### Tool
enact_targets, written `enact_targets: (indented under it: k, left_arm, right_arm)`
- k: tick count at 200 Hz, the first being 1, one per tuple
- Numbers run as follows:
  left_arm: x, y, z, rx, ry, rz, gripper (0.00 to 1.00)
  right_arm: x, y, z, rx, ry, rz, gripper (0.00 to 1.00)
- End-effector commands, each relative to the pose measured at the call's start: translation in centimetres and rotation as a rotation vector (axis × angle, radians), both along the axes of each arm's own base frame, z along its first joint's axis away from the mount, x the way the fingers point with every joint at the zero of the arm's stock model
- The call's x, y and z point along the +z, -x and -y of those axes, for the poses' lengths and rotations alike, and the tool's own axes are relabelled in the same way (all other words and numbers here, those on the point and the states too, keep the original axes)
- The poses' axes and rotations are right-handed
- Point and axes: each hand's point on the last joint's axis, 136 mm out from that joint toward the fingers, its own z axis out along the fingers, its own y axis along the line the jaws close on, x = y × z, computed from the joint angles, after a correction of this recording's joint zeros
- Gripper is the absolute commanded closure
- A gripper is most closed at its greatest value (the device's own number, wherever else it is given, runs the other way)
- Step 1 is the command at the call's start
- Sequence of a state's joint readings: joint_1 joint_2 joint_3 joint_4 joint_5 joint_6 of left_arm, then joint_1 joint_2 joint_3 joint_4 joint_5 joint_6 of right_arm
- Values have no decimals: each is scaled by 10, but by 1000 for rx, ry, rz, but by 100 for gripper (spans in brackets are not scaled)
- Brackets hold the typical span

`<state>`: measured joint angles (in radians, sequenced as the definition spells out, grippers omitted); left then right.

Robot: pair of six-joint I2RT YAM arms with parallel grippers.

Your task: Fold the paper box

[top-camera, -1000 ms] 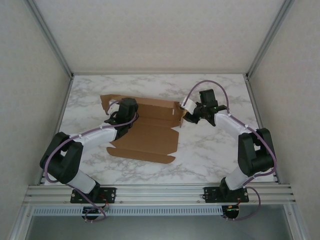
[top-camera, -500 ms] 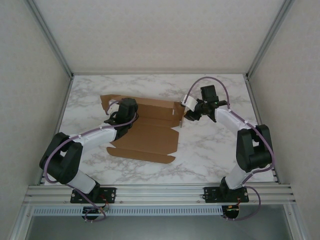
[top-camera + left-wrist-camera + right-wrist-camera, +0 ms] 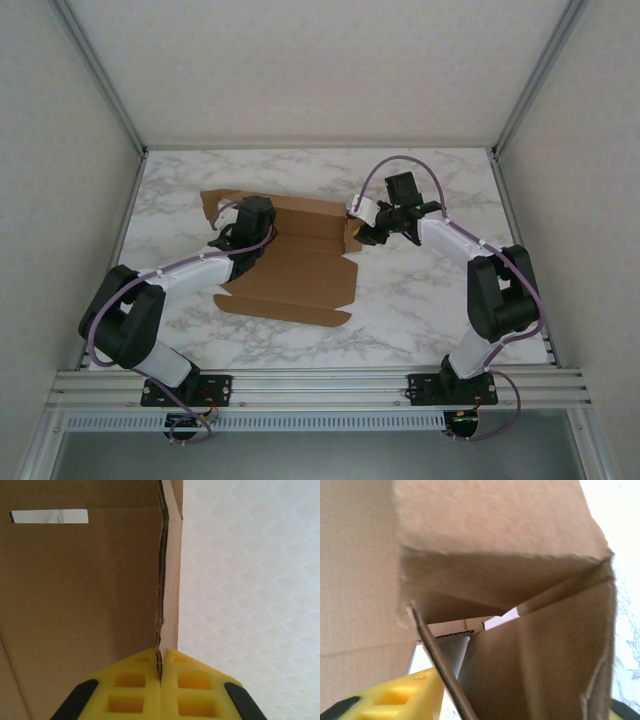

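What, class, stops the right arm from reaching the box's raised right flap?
Probably nothing: the right gripper sits at the paper box, flap edge between its open fingers.

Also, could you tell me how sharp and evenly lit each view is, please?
Top external: sharp, evenly lit, thin shadow under the paper box. Left wrist: cardboard crisp, wall bright. Right wrist: flaps soft, deep shadow inside the fold, table washed out.

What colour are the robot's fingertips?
Bright yellow. The left wrist view shows it best, where the fingers pinch a box wall.
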<state>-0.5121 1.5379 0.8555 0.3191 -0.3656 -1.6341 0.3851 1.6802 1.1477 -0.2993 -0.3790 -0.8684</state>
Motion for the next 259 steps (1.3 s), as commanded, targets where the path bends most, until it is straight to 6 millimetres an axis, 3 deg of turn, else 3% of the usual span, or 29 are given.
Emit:
enact_targets:
  k: [1, 67, 178, 234, 259]
  left_arm:
    - [-51, 17, -7, -21, -79, -171, 100]
    - [-49, 14, -7, -14, -76, -167, 100]
    - [-49, 14, -1, -25, -55, -161, 100]
    - [-49, 15, -1, -26, -54, -161, 100]
    - [-50, 16, -2, -25, -55, -161, 100]
  right_arm:
    - [9, 11, -5, 9, -32, 4, 59]
    - [7, 32, -16, 27, -37, -10, 57]
    - [-15, 0, -17, -250, -19, -6, 57]
    - [-33, -2, -26, -307, 24, -22, 57]
    - [-38, -5, -27, -350, 33, -19, 64]
